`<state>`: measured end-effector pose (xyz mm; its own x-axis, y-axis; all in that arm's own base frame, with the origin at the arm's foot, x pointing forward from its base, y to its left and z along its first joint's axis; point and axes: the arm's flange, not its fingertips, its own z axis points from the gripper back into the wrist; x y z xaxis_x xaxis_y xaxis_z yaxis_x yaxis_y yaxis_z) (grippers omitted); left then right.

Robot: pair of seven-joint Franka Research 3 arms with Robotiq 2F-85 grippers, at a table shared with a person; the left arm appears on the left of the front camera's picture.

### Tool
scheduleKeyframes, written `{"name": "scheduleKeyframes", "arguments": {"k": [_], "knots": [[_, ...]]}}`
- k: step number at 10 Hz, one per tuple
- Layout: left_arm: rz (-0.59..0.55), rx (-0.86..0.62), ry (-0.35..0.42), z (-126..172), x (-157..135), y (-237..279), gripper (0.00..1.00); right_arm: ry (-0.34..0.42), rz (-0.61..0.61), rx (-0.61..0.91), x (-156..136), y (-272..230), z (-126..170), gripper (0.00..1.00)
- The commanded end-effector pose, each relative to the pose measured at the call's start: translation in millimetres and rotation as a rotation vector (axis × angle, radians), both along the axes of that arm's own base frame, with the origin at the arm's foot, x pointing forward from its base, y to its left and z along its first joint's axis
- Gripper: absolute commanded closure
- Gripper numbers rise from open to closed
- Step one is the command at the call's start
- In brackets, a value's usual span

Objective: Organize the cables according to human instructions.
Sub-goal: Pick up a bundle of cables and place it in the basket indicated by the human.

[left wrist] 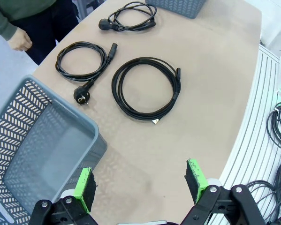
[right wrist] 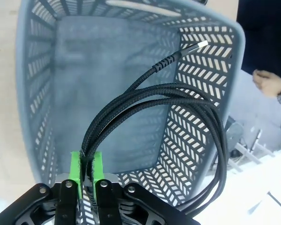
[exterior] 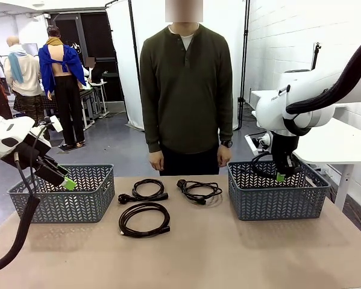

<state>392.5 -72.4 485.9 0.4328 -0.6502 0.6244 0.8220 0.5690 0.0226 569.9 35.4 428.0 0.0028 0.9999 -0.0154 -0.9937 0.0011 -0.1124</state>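
Right end effector [right wrist: 86, 161] pinches coiled cable [right wrist: 187, 93] over right basket [right wrist: 37, 84], likely for release; left end effector [left wrist: 141, 182] wide, empty.

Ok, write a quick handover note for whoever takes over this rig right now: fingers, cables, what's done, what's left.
Left gripper: open, holding nothing, beside the left basket.
Right gripper: shut on a braided cable, which hangs over the right basket.
On the table, between the baskets: near cable, far-left cable, far-right cable, all coiled.
Done: one cable picked up.
Left: release it, then sort the other three as the person directs.
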Motion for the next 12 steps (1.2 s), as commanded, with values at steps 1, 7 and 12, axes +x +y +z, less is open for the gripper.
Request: {"name": "scheduleKeyframes", "arguments": {"k": [1, 7, 12], "knots": [[-0.019, -0.015, -0.004, -1.0, 2.7, 3.2, 0.0, 0.003, 0.025, 0.039, 15.0, -1.6, -4.9, 1.0], [-0.019, -0.015, -0.004, -1.0, 2.7, 3.2, 0.0, 0.074, -0.001, 0.07, 27.9, -1.1, -20.3, 0.62], [-0.019, -0.015, -0.004, -1.0, 2.7, 3.2, 0.0, 0.086, -0.036, 0.096, 29.0, -0.8, -2.9, 0.0]]}}
